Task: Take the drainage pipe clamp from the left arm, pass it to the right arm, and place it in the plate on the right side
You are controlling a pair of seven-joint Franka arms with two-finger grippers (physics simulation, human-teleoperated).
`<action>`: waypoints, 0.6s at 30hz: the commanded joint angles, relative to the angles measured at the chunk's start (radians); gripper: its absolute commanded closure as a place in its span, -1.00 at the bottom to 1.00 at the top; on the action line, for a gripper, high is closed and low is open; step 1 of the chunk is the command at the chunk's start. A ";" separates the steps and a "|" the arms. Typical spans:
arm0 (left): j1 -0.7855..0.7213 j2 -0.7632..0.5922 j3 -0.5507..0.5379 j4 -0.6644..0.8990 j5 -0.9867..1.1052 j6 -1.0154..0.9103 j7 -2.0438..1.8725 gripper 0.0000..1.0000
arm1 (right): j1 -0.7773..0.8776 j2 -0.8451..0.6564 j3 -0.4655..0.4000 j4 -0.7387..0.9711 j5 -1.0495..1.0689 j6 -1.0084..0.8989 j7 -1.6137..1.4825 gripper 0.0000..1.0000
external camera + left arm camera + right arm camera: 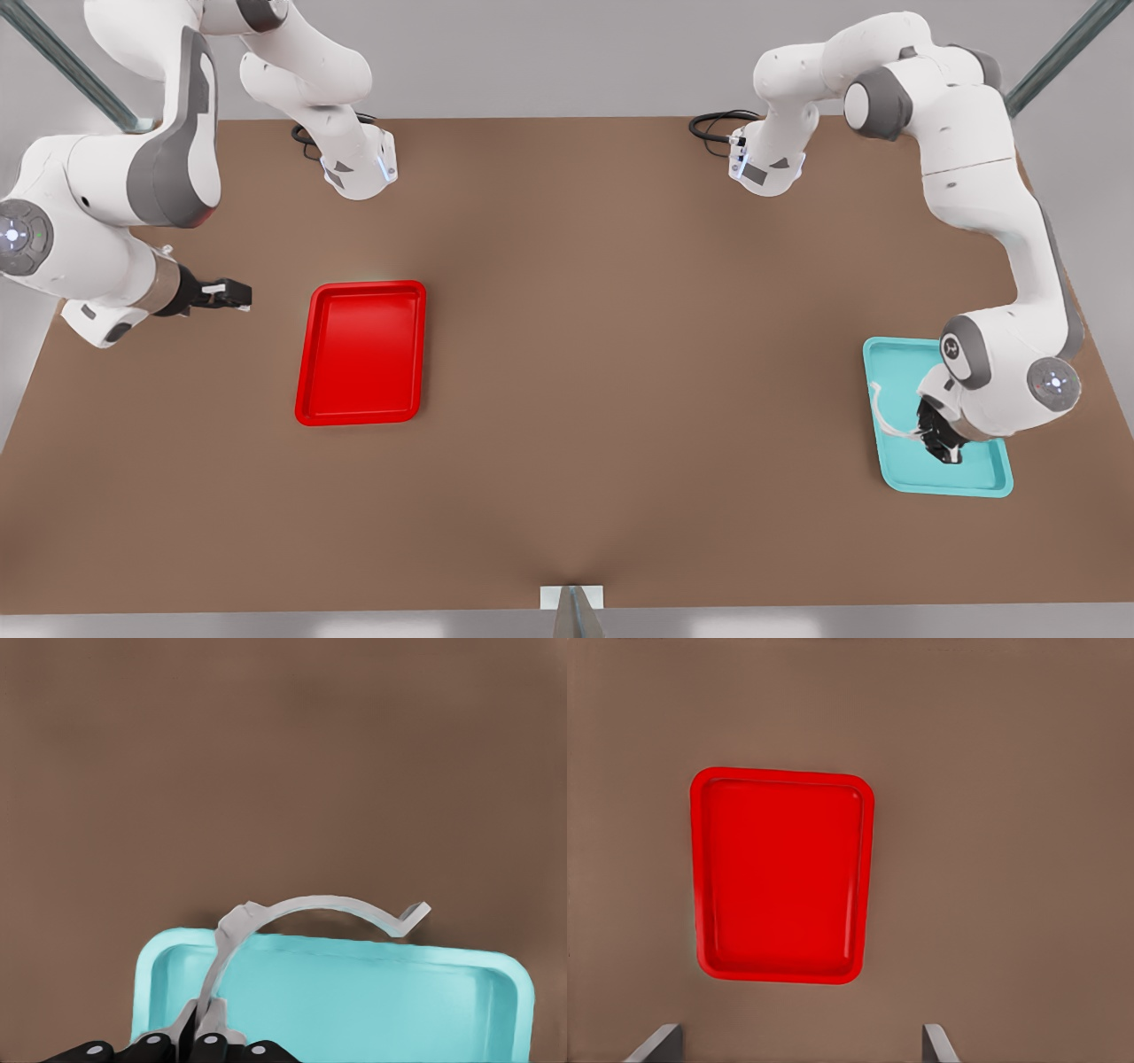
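Observation:
The drainage pipe clamp (887, 418), a thin white C-shaped arc, stands over the teal tray (895, 356) at the front view's right. My left gripper (941, 443) is shut on one end of it. In the left wrist view the clamp (312, 903) curves up from the left gripper (199, 1041) and reaches past the tray's far rim (372, 948). The plate (361, 353), a bright red tray with nothing in it, lies at the front view's left. My right gripper (235, 294) waits open to the left of it, above the table. The plate (780, 873) also lies ahead of the right gripper (802, 1043).
A brown table (620, 354) carries both trays, with a wide bare stretch between them. The two arm bases (359, 168) (764, 168) stand at the table's far edge. A small white bracket (572, 597) sits at the near edge.

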 commanded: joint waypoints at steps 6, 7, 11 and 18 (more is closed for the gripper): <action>-0.211 -0.030 -0.122 0.046 -0.113 -0.229 -1.220 0.57 | 0.097 0.119 0.001 0.020 0.104 0.112 -0.006 -1.00; -0.248 -0.014 -0.165 0.075 -0.095 -0.226 -1.370 0.57 | 0.112 0.140 0.001 0.019 0.141 0.128 -0.006 -1.00; -0.455 0.060 -0.165 0.155 -0.088 -0.074 -1.916 0.57 | 0.244 0.193 0.001 -0.004 0.159 0.261 -0.006 -1.00; -0.610 0.126 -0.167 0.282 -0.090 -0.054 -2.153 0.57 | 0.387 0.199 0.003 -0.184 0.174 0.649 0.009 -1.00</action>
